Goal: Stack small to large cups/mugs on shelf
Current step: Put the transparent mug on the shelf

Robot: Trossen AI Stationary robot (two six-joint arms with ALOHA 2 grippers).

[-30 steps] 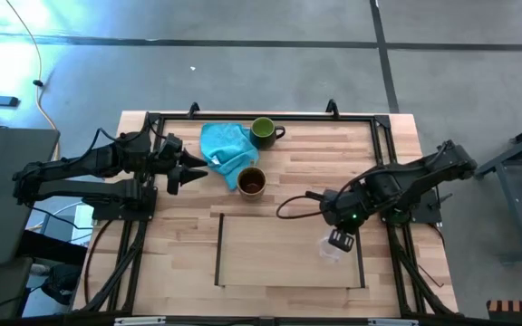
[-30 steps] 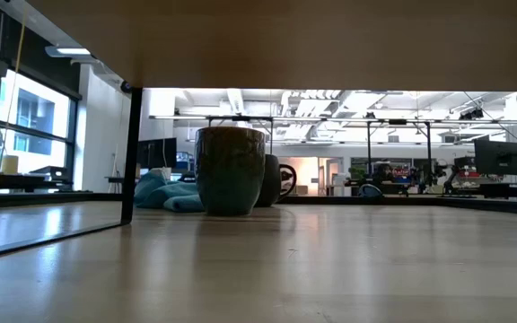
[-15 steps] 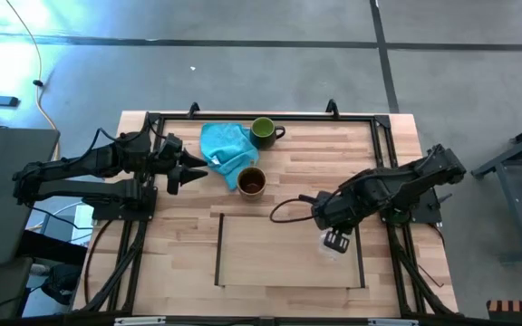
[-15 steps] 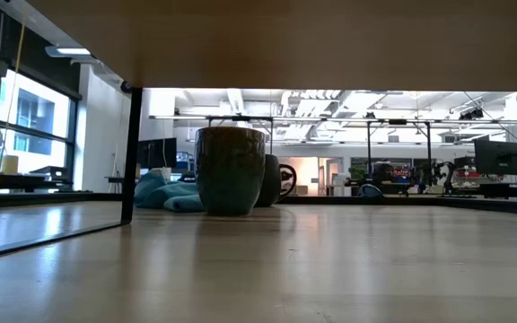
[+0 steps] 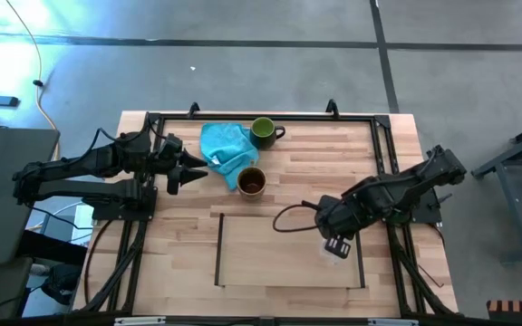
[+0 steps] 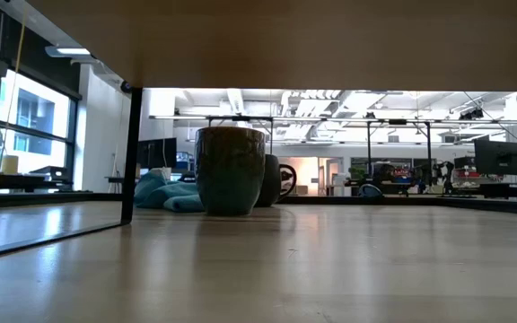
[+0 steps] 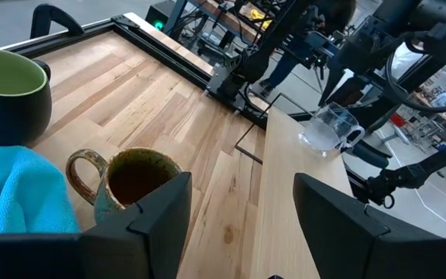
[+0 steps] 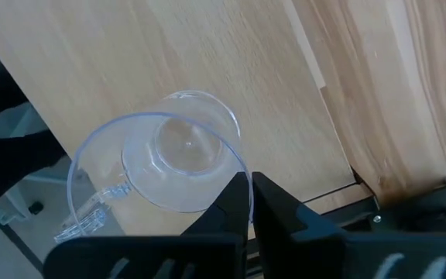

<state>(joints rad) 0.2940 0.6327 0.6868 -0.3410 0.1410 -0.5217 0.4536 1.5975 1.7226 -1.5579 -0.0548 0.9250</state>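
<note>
Cups/mugs, left to right in high view: left gripper (image 5: 198,170) hovers at table's left side, fingers half open, holding nothing. Crumpled turquoise cloth (image 5: 225,150) just beside it. Brown handled ceramic mug (image 5: 252,181) touches cloth's edge; green handled mug (image 5: 263,131) stands behind, near table's far rail. Flat pale wooden shelf board (image 5: 284,249) lies nearer front edge. Small clear glass cup (image 5: 335,251) stands on shelf's right end, hard to make out under right gripper (image 5: 337,244), whose fingers are shut near cup's rim (image 8: 207,139); grip itself unclear. Low view: brown mug hides most of green mug.
</note>
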